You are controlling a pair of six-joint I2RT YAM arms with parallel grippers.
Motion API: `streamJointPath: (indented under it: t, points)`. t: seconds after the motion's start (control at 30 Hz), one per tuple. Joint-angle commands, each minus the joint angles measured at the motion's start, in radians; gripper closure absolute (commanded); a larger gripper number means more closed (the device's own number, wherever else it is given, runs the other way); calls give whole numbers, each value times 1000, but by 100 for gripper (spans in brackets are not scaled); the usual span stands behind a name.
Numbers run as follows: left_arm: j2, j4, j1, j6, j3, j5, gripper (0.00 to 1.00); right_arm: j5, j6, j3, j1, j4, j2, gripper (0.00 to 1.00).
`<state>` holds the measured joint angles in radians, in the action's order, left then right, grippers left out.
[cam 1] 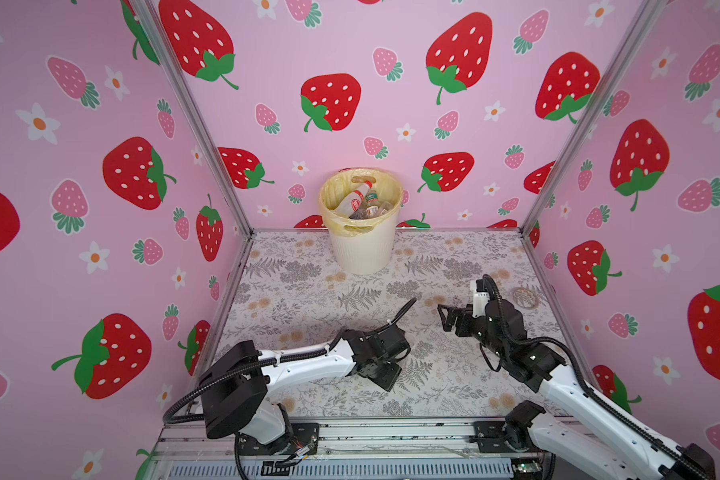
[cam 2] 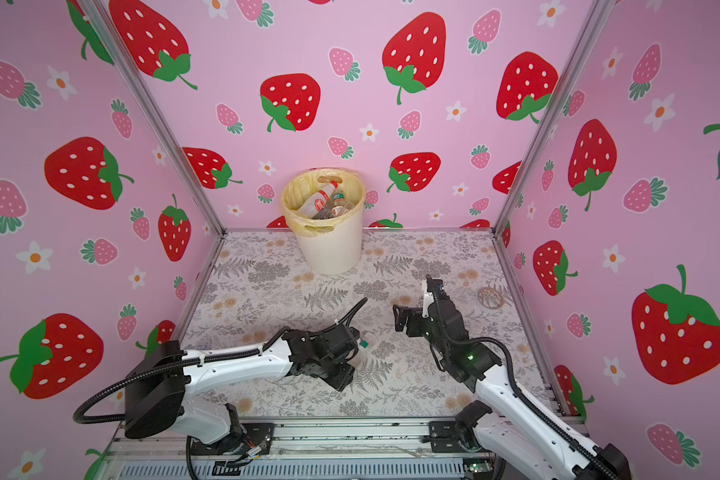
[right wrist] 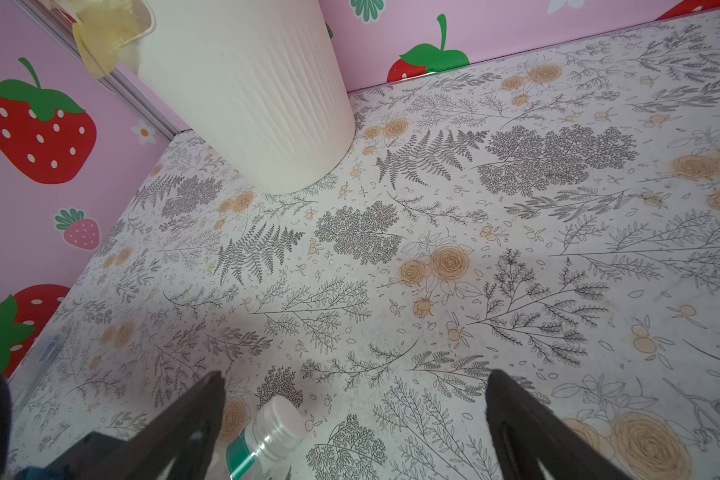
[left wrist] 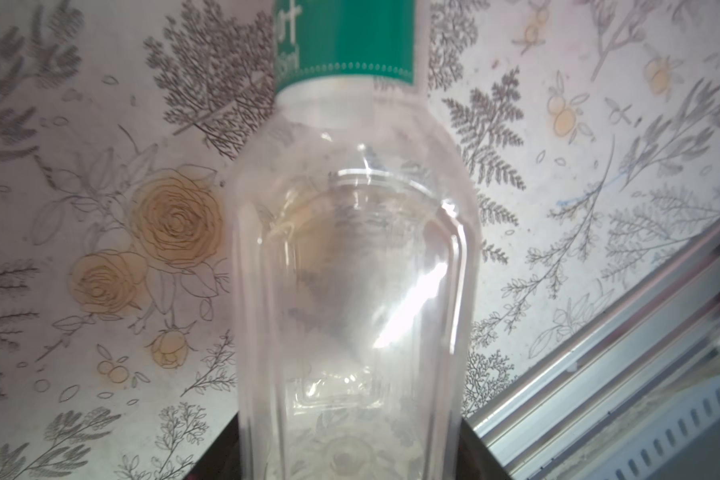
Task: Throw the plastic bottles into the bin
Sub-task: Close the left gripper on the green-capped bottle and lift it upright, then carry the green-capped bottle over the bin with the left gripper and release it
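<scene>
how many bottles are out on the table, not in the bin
1: a clear green-labelled bottle lying on the table at the end of the left arm. That arm may hide others.

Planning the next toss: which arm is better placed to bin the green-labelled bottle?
Left: the left gripper straddles the bottle; the right gripper hangs open and empty, apart from it.

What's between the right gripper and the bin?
Bare floral table cover only, from the right gripper to the bin; shows in the right wrist view and both top views.
</scene>
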<state>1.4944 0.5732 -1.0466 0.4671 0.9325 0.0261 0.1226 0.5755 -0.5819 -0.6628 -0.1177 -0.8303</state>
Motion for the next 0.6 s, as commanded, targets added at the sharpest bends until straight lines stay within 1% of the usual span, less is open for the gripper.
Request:
streamJointPath:
  t: [0.0,0.2,0.3,0.53,0.57]
  points:
    - [-35,18,41,28,40,0,43,6,7,7,5,13,-2,1]
    - [-122,-10,137,32,35,44,46,6,3,2,6,13,-9,1]
    - [-179,-33,202,32,29,50,46,2,6,-1,6,17,-18,1]
    - [-306,-132,371,22,23,105,47,-12,11,-1,6,30,-32,1]
    - [-318,-136,393,17,30,132,47,-14,11,-2,6,29,-35,1]
